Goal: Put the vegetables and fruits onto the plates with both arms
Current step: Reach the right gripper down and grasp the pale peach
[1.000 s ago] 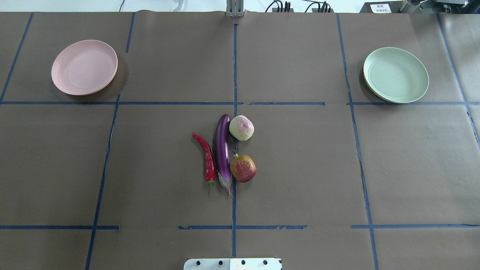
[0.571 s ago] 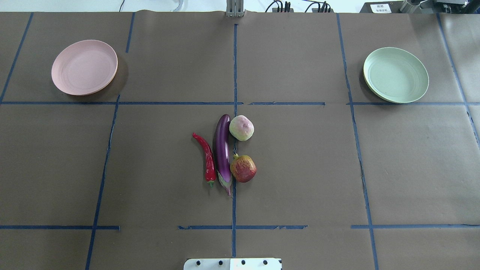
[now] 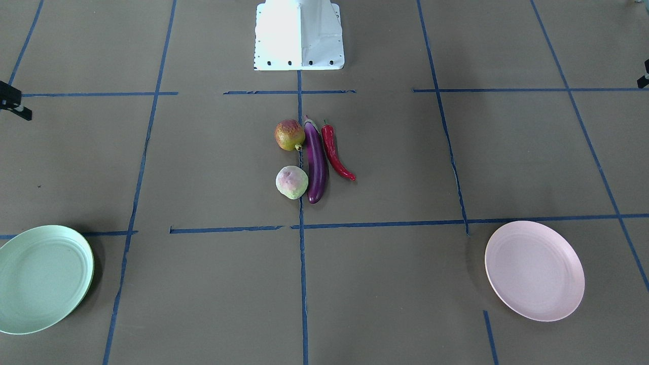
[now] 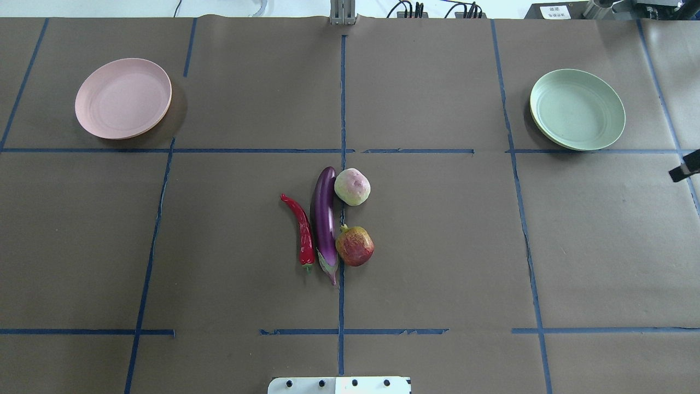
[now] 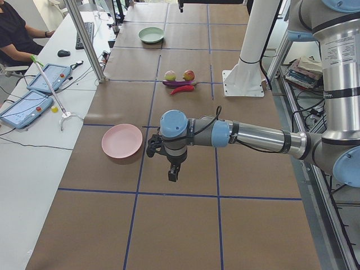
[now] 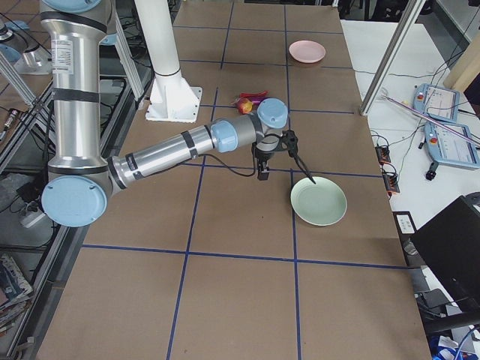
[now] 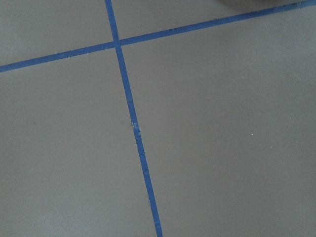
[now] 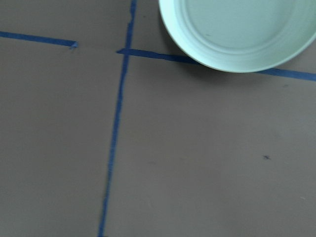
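- Table (image 4: 437,246): brown paper cover, gridded with blue tape lines (image 4: 340,109); white base block (image 3: 299,33) at bottom centre of the overhead view
- Left arm (image 5: 259,135): large and near in the left side view, stretched level across mid-frame, above the table, just right of the pink plate
- Right arm (image 6: 165,154): large and near in the right side view, reaching from lower left to centre frame, ending just left of the green plate
- Left gripper (image 5: 173,175): points down, off the table; cannot tell whether the jaws are apart or together
- Right gripper (image 6: 264,172): points down, holds nothing; jaw spacing cannot be told either
- Pink plate (image 4: 123,98): upper left of the overhead view, bare
- Green plate (image 4: 577,109): upper right, bare, well apart from the produce
- Eggplant (image 4: 324,219): centre of the overhead view, lying along the middle tape line, cap toward the bottom
- Pale green fruit (image 4: 352,186): just right of the eggplant's upper end
- Red fruit (image 4: 355,246): against the eggplant's lower right, near the cap
- Chili pepper (image 4: 303,230): just left of the eggplant, stem toward the bottom
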Action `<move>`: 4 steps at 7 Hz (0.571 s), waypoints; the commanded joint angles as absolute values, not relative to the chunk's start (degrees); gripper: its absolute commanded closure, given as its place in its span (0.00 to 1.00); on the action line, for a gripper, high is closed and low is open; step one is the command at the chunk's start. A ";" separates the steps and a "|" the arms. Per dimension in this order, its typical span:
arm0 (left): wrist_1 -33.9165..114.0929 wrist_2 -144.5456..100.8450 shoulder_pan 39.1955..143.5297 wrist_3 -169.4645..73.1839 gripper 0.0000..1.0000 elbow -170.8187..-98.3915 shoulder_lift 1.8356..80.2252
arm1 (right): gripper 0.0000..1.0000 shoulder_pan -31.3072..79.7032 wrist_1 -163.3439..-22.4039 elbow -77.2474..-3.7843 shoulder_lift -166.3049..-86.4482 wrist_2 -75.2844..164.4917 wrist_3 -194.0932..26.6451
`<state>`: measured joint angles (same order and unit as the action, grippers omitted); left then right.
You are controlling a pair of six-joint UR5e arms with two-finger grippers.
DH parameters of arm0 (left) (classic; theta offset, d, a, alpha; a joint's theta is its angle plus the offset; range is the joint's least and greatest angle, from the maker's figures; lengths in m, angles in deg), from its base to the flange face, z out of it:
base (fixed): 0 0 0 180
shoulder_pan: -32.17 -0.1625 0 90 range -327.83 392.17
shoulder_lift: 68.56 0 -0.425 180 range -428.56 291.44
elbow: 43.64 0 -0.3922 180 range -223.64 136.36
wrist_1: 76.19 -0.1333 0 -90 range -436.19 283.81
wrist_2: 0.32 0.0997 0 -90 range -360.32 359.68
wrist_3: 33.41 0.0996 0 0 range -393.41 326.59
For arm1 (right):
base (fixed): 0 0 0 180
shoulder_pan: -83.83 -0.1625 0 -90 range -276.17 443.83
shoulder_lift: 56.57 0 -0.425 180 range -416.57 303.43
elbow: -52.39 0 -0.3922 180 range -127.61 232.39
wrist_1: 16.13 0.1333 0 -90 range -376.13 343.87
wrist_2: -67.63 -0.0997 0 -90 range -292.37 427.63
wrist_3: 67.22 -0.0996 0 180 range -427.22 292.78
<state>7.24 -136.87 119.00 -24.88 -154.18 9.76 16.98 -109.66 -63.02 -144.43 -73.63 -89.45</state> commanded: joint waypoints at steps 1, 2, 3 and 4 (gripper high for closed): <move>7.30 -136.90 119.00 -24.88 0.00 -154.03 9.75 | 0.00 33.05 -109.64 -63.19 -130.36 -64.63 -108.78; 7.30 -136.90 119.00 -24.88 0.00 -153.77 9.75 | 0.00 41.21 -109.64 -61.62 -123.52 -55.34 -118.54; 7.30 -136.90 119.00 -24.88 0.00 -153.68 9.75 | 0.00 46.86 -109.56 -56.47 -115.88 -46.20 -127.77; 7.30 -136.90 119.00 -24.88 0.00 -153.76 9.75 | 0.00 49.35 -105.55 -48.06 -108.59 -40.88 -135.78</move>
<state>7.31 -136.90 119.00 -24.89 -153.76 9.75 44.47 -108.65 -56.30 -117.57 -49.03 -125.29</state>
